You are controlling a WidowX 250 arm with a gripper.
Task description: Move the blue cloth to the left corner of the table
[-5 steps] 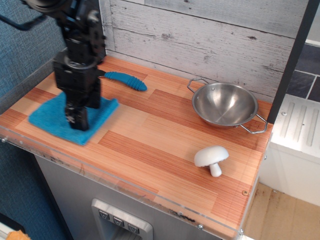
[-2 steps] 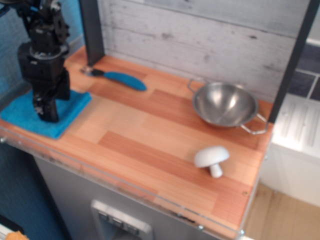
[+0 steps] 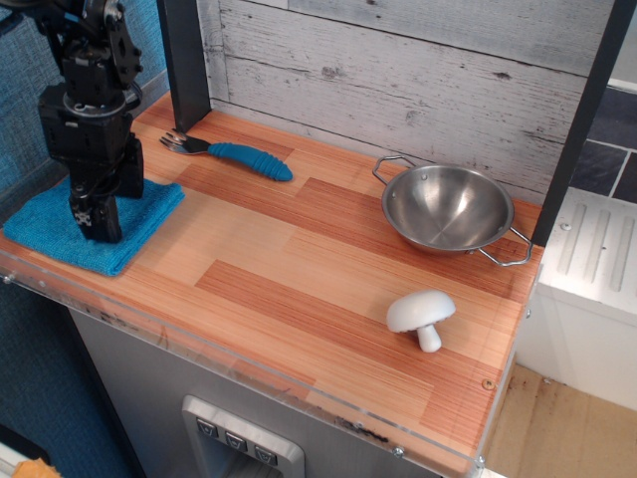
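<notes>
1. Whitewashed plank wall at the back, and in front of it the table, orange-brown and pale wood strips with a clear acrylic rim and a grey front below.
2. Other stuff on it: a blue ribbed-handled fork near the wall, a steel bowl toward the right, and a white toy mushroom in front of the bowl.
3. The blue cloth is lying flat at the far left end of the table, right up against the front rim. Looks to me like it's basically in the corner already.
4. Key relation: the cloth is directly under the gripper, not off to any side. Its longer spread runs from the left rim back toward the fork.
5. Arm pose: it comes down from the top left, wrist pointing nearly straight down, fingertips right at the cloth surface around its middle.
6. Jaws: open. The fingers show apart from this angle, so they're not pinching fabric.
7. My guess is what's left is just lifting straight up.
</notes>
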